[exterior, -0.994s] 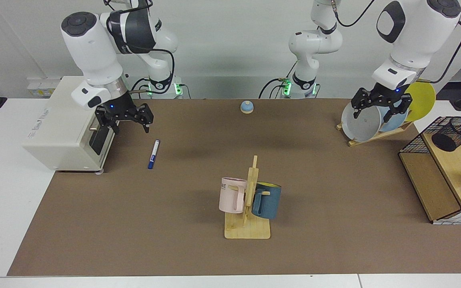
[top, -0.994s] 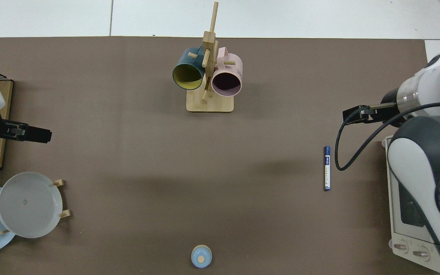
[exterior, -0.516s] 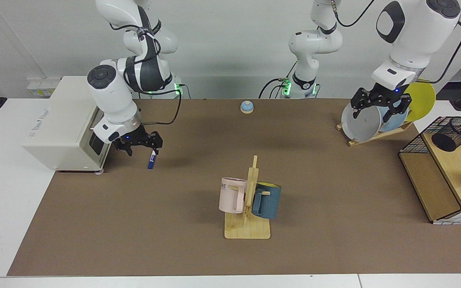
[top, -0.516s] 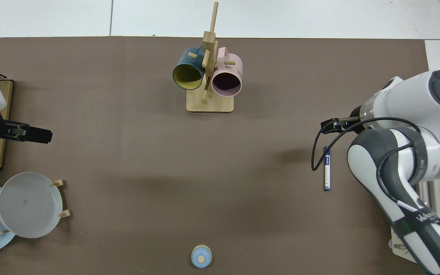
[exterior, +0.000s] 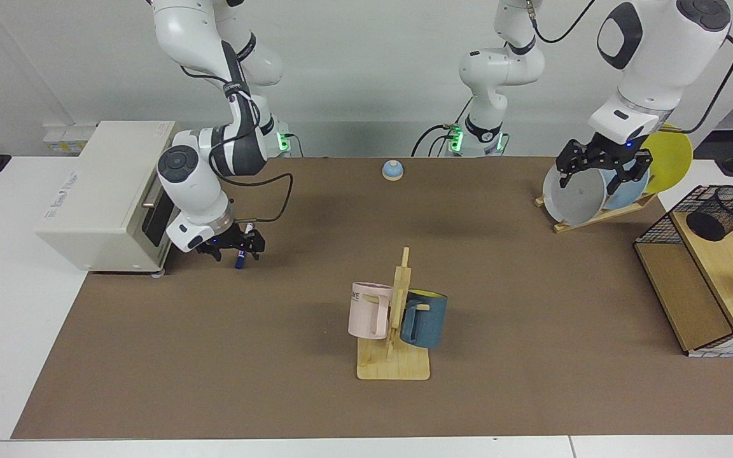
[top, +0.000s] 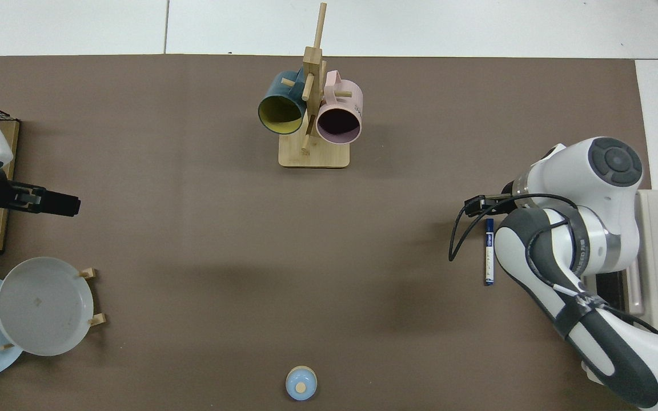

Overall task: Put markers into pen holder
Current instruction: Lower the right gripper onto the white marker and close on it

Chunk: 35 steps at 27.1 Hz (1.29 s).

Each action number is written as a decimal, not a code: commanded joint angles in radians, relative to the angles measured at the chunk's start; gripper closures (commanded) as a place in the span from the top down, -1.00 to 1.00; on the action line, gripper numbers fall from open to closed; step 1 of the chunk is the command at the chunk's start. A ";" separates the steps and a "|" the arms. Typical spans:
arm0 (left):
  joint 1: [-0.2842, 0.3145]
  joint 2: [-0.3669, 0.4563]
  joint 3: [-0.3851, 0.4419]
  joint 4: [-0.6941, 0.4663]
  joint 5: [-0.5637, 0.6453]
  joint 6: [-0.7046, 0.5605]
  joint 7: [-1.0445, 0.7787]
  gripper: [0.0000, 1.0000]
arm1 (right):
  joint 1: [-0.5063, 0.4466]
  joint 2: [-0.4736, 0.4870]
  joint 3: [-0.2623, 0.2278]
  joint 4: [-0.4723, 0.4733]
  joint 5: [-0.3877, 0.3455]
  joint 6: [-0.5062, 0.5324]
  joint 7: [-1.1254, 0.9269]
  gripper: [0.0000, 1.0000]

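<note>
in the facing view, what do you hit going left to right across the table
White appliance box → right gripper low over the marker → mug rack with pink mug then blue mug → plate rack with the left gripper above it → pen holder.

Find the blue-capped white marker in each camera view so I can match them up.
Facing view: slim white marker with blue cap lies on the brown mat at picture left, under the right gripper.
Top view: the marker lies at picture right.
Shared landmark: wooden mug rack.
</note>
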 commanded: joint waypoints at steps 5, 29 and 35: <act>-0.022 -0.007 0.011 -0.009 0.007 -0.012 0.002 1.00 | -0.021 0.036 0.004 -0.102 -0.007 0.150 0.025 0.99; -0.022 -0.002 0.001 -0.007 -0.002 0.008 0.005 1.00 | -0.026 0.027 0.007 -0.105 -0.012 0.126 0.036 -1.00; -0.022 -0.002 0.000 -0.006 -0.025 0.011 0.006 1.00 | 0.008 0.024 0.009 -0.006 -0.003 0.014 0.134 -1.00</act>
